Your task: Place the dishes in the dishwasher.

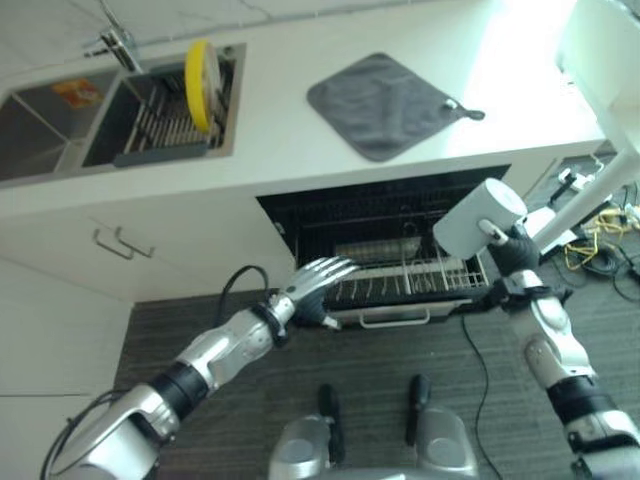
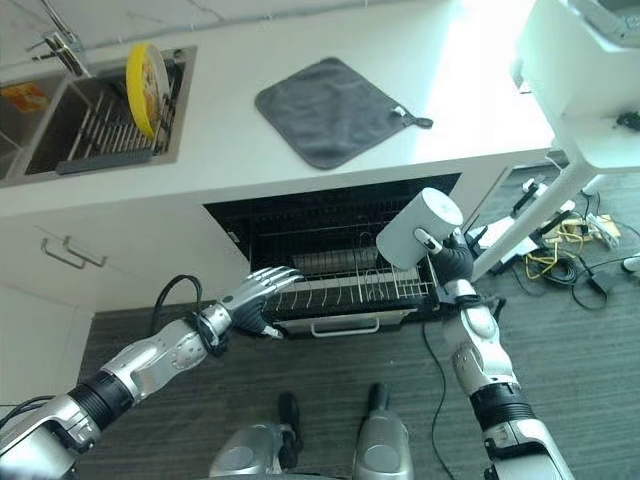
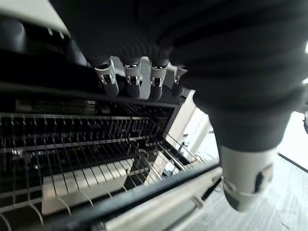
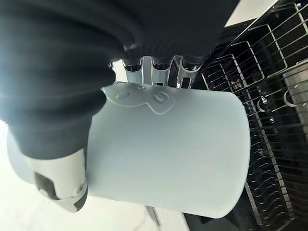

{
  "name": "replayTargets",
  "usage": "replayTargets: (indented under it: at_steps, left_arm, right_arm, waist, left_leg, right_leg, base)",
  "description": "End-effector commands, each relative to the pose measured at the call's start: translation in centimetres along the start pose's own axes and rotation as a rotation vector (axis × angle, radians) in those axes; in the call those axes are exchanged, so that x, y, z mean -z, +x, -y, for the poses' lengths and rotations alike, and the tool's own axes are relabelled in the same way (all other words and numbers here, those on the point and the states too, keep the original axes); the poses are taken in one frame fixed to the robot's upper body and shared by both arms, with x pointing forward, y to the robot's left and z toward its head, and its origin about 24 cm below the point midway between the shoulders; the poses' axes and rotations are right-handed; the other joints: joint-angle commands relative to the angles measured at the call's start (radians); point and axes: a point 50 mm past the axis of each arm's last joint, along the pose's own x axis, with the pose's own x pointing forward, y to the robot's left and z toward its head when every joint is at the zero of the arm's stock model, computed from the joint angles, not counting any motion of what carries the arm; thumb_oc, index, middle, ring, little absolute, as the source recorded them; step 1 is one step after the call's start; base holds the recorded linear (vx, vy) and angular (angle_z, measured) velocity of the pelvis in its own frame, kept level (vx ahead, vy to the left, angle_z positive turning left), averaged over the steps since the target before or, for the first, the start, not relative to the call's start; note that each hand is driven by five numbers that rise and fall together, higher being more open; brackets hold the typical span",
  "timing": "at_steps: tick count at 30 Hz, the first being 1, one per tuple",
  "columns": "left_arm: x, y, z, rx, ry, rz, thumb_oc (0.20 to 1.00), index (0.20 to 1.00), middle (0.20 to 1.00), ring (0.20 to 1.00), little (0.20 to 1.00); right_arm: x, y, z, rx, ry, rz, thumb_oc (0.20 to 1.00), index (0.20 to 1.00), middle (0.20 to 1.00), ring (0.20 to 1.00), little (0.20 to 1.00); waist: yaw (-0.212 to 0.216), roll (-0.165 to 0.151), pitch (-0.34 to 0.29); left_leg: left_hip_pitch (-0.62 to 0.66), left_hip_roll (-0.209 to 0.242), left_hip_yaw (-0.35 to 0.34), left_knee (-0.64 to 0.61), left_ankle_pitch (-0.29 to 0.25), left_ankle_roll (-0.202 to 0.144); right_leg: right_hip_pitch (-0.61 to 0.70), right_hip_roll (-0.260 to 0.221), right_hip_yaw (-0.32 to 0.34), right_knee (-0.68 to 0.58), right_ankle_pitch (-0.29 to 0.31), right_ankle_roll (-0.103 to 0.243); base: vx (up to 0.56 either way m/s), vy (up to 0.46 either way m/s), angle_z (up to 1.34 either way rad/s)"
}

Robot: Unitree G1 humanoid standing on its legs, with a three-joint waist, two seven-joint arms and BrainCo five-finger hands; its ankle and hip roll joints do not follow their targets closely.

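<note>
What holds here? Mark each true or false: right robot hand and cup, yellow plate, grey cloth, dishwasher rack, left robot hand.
1. The right robot hand grips a white cup. True.
2. The yellow plate lies in the dishwasher rack. False: it stands on edge in the sink.
3. The grey cloth lies on the countertop. True.
4. The rack is pushed fully inside. False: it is pulled out.
5. The left robot hand holds a plate. False: it is open, at the rack's front.
</note>
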Motion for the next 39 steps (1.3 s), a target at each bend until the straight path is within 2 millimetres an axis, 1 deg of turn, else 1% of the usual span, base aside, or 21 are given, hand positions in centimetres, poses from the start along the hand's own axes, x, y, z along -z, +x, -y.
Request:
replayTargets:
  at_steps: [1, 2, 4, 5, 7, 10, 12, 14, 16, 20, 21, 25, 26, 31, 39]
  left_arm:
    - [-0.5, 0.5, -0.1, -0.023, -0.007, 0.011, 1.000, 1.000, 1.000, 1.000, 1.000]
    - [-0.2, 0.7, -0.3, -0.029, 0.013, 0.007, 1.000, 1.000, 1.000, 1.000, 1.000]
    - [0.1, 0.8, -0.7, -0.039, 0.023, 0.006, 1.000, 1.000, 1.000, 1.000, 1.000]
    - [0.3, 1.0, -1.4, -0.049, 0.036, 0.015, 1.000, 1.000, 1.000, 1.000, 1.000]
    - [0.5, 1.1, -2.0, -0.048, 0.052, 0.028, 1.000, 1.000, 1.000, 1.000, 1.000]
    - [0.7, 1.1, -2.7, -0.025, 0.073, 0.048, 1.000, 1.000, 1.000, 1.000, 1.000]
    - [0.8, 1.1, -3.2, -0.008, 0.082, 0.062, 1.000, 1.000, 1.000, 1.000, 1.000]
    - [0.3, 1.1, -3.4, 0.022, 0.124, 0.119, 1.000, 1.000, 1.000, 1.000, 1.000]
    - [-0.1, 1.4, -3.8, 0.027, 0.134, 0.152, 1.000, 1.000, 1.000, 1.000, 1.000]
    - [-0.4, 2.1, -4.6, 0.022, 0.148, 0.170, 1.000, 1.000, 1.000, 1.000, 1.000]
    - [-0.7, 2.5, -4.9, 0.026, 0.169, 0.191, 1.000, 1.000, 1.000, 1.000, 1.000]
    - [-1.2, 2.9, -5.4, 0.041, 0.215, 0.234, 1.000, 1.000, 1.000, 1.000, 1.000]
    - [-1.3, 2.9, -5.4, 0.041, 0.217, 0.235, 1.000, 1.000, 1.000, 1.000, 1.000]
    - [-1.7, 3.3, -6.5, 0.049, 0.261, 0.265, 1.000, 1.000, 1.000, 1.000, 1.000]
    - [-2.0, 3.6, -6.7, 0.045, 0.265, 0.268, 1.000, 1.000, 1.000, 1.000, 1.000]
  right_arm:
    - [-3.0, 1.8, -0.9, -0.070, -0.099, 0.091, 0.200, 0.200, 0.200, 0.200, 0.200]
    - [-3.7, 2.6, -0.7, -0.086, -0.150, 0.081, 0.200, 0.200, 0.200, 0.200, 0.200]
    - [-4.2, 3.1, -0.6, -0.092, -0.175, 0.080, 0.200, 0.200, 0.200, 0.200, 0.200]
    - [-4.9, 3.8, -0.4, -0.093, -0.196, 0.078, 0.200, 0.200, 0.200, 0.200, 0.200]
    - [-5.4, 4.3, -0.2, -0.094, -0.219, 0.071, 0.200, 0.200, 0.200, 0.200, 0.200]
    - [-5.7, 4.8, 0.1, -0.090, -0.259, 0.047, 0.200, 0.200, 0.200, 0.200, 0.200]
    - [-4.9, 5.0, 0.6, -0.090, -0.297, -0.040, 0.200, 0.200, 0.200, 0.200, 0.200]
    - [-4.7, 5.4, 1.2, -0.093, -0.345, -0.089, 0.200, 0.200, 0.200, 0.200, 0.200]
    - [-5.2, 6.2, 1.4, -0.105, -0.415, -0.112, 0.200, 0.200, 0.200, 0.200, 0.200]
    - [-6.7, 7.7, 0.9, -0.115, -0.469, -0.117, 0.200, 0.200, 0.200, 0.200, 0.200]
    - [-7.8, 8.6, 0.7, -0.104, -0.479, -0.119, 0.200, 0.200, 0.200, 0.200, 0.200]
    - [-9.7, 10.0, 0.1, -0.083, -0.489, -0.110, 0.200, 0.200, 0.200, 0.200, 0.200]
    - [-9.8, 10.1, 0.0, -0.083, -0.490, -0.108, 0.200, 0.200, 0.200, 0.200, 0.200]
    - [-11.7, 11.4, -0.9, -0.062, -0.561, -0.095, 0.200, 0.200, 0.200, 0.200, 0.200]
    - [-13.3, 12.4, -1.7, -0.009, -0.567, -0.084, 0.200, 0.200, 0.200, 0.200, 0.200]
  waist:
    - [0.012, -0.030, -0.013]
    - [0.018, -0.033, 0.005]
    - [0.022, -0.035, 0.017]
    - [0.028, -0.036, 0.034]
    - [0.035, -0.035, 0.047]
    - [0.043, -0.033, 0.061]
    - [0.048, -0.034, 0.073]
    - [0.059, -0.039, 0.082]
    - [0.073, -0.041, 0.090]
    - [0.089, -0.045, 0.102]
    - [0.099, -0.047, 0.109]
    - [0.117, -0.047, 0.116]
    - [0.118, -0.047, 0.116]
    - [0.129, -0.035, 0.116]
    - [0.143, -0.023, 0.116]
  left_leg:
    - [-0.045, 0.042, -0.002, 0.145, -0.063, -0.024]
    - [-0.073, 0.042, -0.010, 0.169, -0.065, -0.022]
    - [-0.098, 0.041, -0.014, 0.185, -0.066, -0.021]
    - [-0.131, 0.041, -0.021, 0.210, -0.068, -0.021]
    - [-0.159, 0.041, -0.026, 0.233, -0.071, -0.019]
    - [-0.188, 0.040, -0.029, 0.257, -0.073, -0.017]
    - [-0.205, 0.038, -0.030, 0.276, -0.076, -0.014]
    - [-0.221, 0.037, -0.035, 0.291, -0.078, -0.010]
    - [-0.229, 0.036, -0.039, 0.300, -0.079, -0.005]
    - [-0.248, 0.032, -0.042, 0.308, -0.080, -0.001]
    - [-0.262, 0.031, -0.045, 0.312, -0.080, 0.000]
    - [-0.291, 0.032, -0.049, 0.314, -0.077, 0.001]
    - [-0.292, 0.032, -0.049, 0.314, -0.076, 0.001]
    - [-0.321, 0.028, -0.051, 0.305, -0.068, 0.001]
    - [-0.346, 0.023, -0.054, 0.298, -0.061, 0.002]
  right_leg:
    - [0.046, -0.021, -0.065, 0.077, -0.079, 0.023]
    - [0.016, -0.019, -0.063, 0.105, -0.083, 0.017]
    - [-0.008, -0.018, -0.060, 0.121, -0.085, 0.014]
    - [-0.040, -0.019, -0.058, 0.146, -0.087, 0.010]
    - [-0.067, -0.022, -0.058, 0.169, -0.089, 0.006]
    - [-0.097, -0.026, -0.058, 0.198, -0.092, 0.003]
    - [-0.115, -0.028, -0.055, 0.217, -0.093, 0.003]
    - [-0.129, -0.032, -0.052, 0.232, -0.092, 0.002]
    - [-0.139, -0.037, -0.054, 0.245, -0.092, 0.003]
    - [-0.157, -0.040, -0.054, 0.255, -0.089, 0.007]
    - [-0.170, -0.040, -0.053, 0.259, -0.088, 0.007]
    - [-0.193, -0.036, -0.057, 0.258, -0.083, 0.006]
    - [-0.195, -0.036, -0.057, 0.258, -0.083, 0.006]
    - [-0.224, -0.036, -0.053, 0.249, -0.074, 0.006]
    - [-0.249, -0.040, -0.053, 0.243, -0.062, 0.010]
  base:
    - [-0.09, -0.068, 0.12]
    - [-0.06, -0.040, 0.10]
    - [-0.11, -0.041, 0.05]
    - [-0.17, -0.033, 0.03]
    - [-0.12, -0.014, 0.01]
    - [-0.08, 0.002, 0.00]
    - [-0.08, 0.007, 0.03]
    - [-0.06, -0.014, 0.03]
    - [-0.01, -0.007, 0.02]
    - [-0.05, -0.010, 0.02]
    - [-0.07, -0.020, 0.02]
    - [-0.05, -0.013, 0.03]
    - [-0.02, 0.010, 0.05]
    - [-0.03, 0.038, 0.08]
    - [-0.02, 0.025, 0.05]
